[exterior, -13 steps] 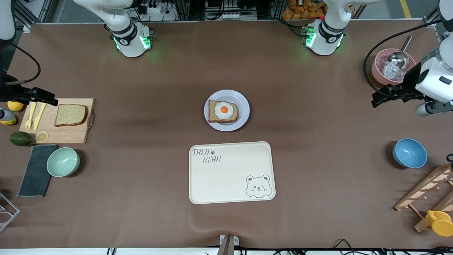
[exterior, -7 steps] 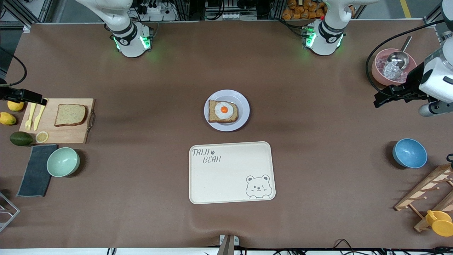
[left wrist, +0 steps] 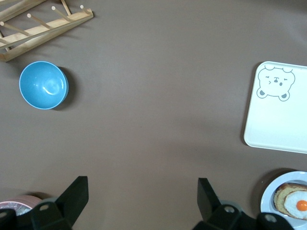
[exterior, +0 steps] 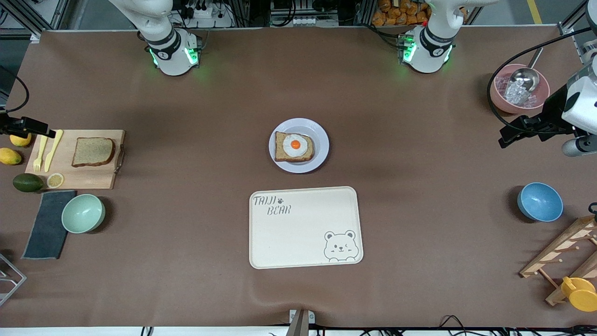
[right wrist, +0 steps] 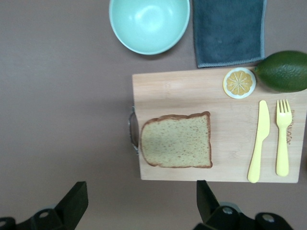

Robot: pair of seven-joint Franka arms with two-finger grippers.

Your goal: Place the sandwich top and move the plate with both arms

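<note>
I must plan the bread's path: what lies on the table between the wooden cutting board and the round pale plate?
Nothing: between the wooden cutting board and the round pale plate, the front view shows only bare brown table cover.

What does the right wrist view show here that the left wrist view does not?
Only the right wrist view: the plain bread slice on the cutting board, with a yellow knife and fork, lemon slice, avocado, green bowl and dark cloth.
Only the left wrist view: blue bowl, wooden rack, bear tray, and the plate with egg toast.
Both: brown table surface and an open end effector, right and left.
</note>
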